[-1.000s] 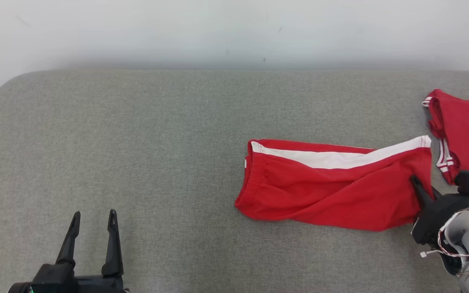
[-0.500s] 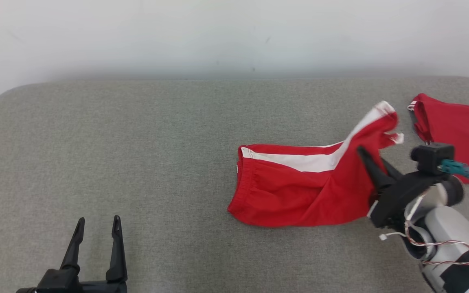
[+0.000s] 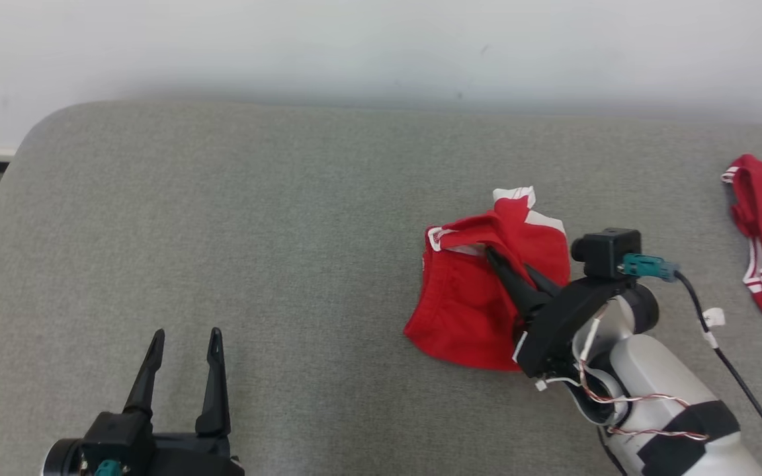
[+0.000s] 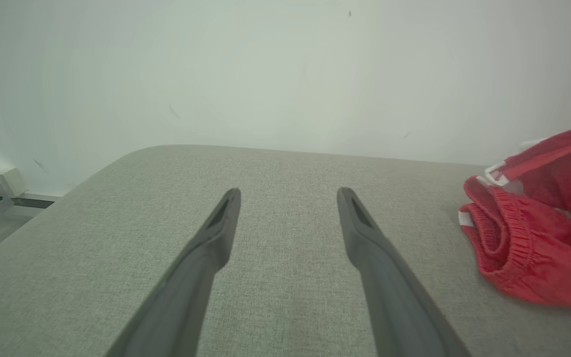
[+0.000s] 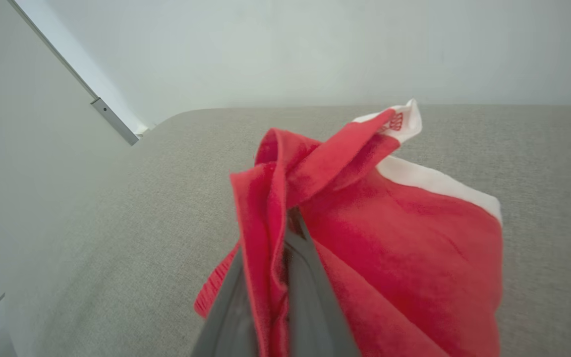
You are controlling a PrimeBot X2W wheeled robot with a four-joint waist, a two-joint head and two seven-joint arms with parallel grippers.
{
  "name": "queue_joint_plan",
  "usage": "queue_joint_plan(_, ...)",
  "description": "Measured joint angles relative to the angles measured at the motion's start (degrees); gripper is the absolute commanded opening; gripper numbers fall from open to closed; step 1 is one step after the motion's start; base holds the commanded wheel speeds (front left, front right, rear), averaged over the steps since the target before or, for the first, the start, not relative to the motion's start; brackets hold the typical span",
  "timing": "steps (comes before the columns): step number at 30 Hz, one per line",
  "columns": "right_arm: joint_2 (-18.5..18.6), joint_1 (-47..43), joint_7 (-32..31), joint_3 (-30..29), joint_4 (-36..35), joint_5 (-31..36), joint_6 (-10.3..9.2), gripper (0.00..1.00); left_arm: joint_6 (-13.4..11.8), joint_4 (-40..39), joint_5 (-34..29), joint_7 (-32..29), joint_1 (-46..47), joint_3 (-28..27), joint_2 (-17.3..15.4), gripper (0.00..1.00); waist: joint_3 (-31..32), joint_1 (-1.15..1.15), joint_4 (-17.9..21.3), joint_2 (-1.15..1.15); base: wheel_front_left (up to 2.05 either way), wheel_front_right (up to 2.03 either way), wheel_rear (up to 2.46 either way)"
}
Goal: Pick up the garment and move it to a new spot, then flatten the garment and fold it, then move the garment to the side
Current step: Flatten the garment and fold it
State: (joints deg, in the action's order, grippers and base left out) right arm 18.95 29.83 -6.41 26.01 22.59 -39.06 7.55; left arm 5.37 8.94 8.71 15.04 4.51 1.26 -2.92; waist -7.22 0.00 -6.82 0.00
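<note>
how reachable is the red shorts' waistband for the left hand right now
Probably reachable: the left hand is open, with bare cushion between it and the waistband, which faces it. The right hand grips the shorts' other end.

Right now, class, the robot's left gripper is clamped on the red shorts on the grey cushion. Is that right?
Not quite. It is the right gripper that is clamped on the red shorts on the grey cushion, as the head and right wrist views show. The left gripper is open, apart from the shorts.
</note>
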Motion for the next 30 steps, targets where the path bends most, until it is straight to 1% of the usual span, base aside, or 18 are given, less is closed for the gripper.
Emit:
queue_joint_plan(9,-6.66,3.16,-0.68,0.43,9.23,2.48,0.0,0.0,-0.67,1.01,1.33,0.0,2.09,1.7,0.0,1.0,-2.19,0.01,-3.2,0.0,0.0,0.0,0.0)
queue_joint_plan(10,-7.98,3.36,-0.59,1.01,11.17,3.01,-0.01,0.0,-0.84,1.1,1.49,0.0,2.37,1.93,-0.01,1.0,-2.52,0.01,-3.7,0.0,0.0,0.0,0.0)
queue_joint_plan(14,-9.92,3.47,0.14,2.45,14.02,3.36,0.0,0.0,-1.16,1.42,1.68,0.0,2.49,2.19,-0.01,1.0,-2.7,0.01,-4.17,0.0,0.0,0.0,0.0)
queue_joint_plan(15,-10.13,3.51,0.51,2.79,14.56,3.35,0.0,0.03,-1.18,1.51,1.74,0.0,2.49,2.16,-0.01,1.0,-2.59,0.01,-4.15,0.0,0.0,0.0,0.0)
queue_joint_plan(16,-10.17,3.6,0.98,3.18,15.1,3.37,0.0,0.48,-1.18,1.58,1.74,0.0,2.49,2.16,-0.01,1.0,-2.47,0.01,-4.07,0.0,0.0,0.0,0.0)
queue_joint_plan(17,-10.18,3.67,1.48,3.54,15.44,3.36,0.0,0.48,-1.18,1.64,1.74,0.0,2.49,2.09,-0.01,1.0,-2.34,0.01,-3.97,0.0,0.0,0.0,0.0)
queue_joint_plan(18,-10.15,3.72,1.96,3.78,15.95,3.32,0.0,1.0,-1.18,1.67,1.74,0.0,2.49,2.08,0.0,1.0,-2.21,0.01,-3.86,0.0,0.0,0.0,0.0)
queue_joint_plan(23,-9.25,4.25,6.17,4.86,15.96,3.14,0.0,1.0,-1.16,1.86,1.64,0.0,2.42,1.47,-0.01,1.0,-1.45,0.01,-3.05,0.0,0.0,0.0,0.0)
queue_joint_plan(30,-5.25,3.77,13.39,3.89,13.04,2.92,0.0,1.0,-0.77,1.67,0.81,0.0,1.43,0.16,-0.01,1.0,-0.37,0.0,-1.26,0.0,0.0,0.0,0.0)
